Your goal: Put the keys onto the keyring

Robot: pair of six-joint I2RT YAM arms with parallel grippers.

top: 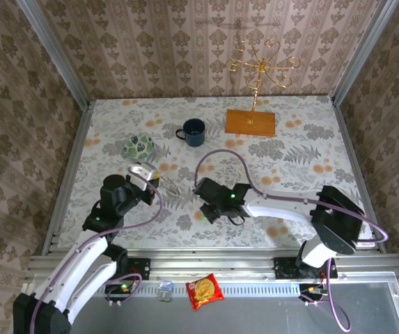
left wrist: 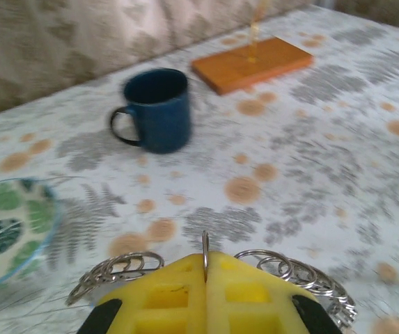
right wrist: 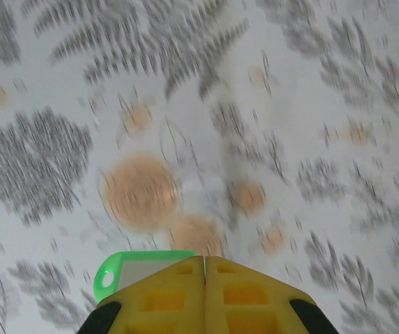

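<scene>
On the worktop [top: 290, 153] I count 1 keyring, 1 key, 1 mug, 1 dish and 1 wire stand.

The keyring [left wrist: 293, 270] is in the left claw [left wrist: 205, 264]. Its 2 yellow fingers are pressed together on the thin edge of the ring, and the ridged coils come out on both sides of them, at the bottom of the left wrist view.

The green key [right wrist: 133, 270] is in the right claw [right wrist: 205, 268]. This claw is also clenched, and the green plastic head comes out at the left of the fingers, above the flowered cloth in the lower middle of the right wrist view.

In the top view the blue mug [top: 193, 131] stands in the upper middle of the worktop. The green-patterned dish [top: 140, 146] is to its left, and the gold wire stand [top: 262, 66] on its wooden base [top: 251, 122] is to its right. 1 red snack packet [top: 205, 291] lies on the frame at the bottom of the picture.

There are 2 arms. The left arm rises from the lower left and bends up and to the right, with its claw at the left centre of the worktop. The right arm starts at the lower right, folds at the elbow, and stretches its forearm to the left, so its claw is near the centre. The 2 claws are near each other but apart.
</scene>
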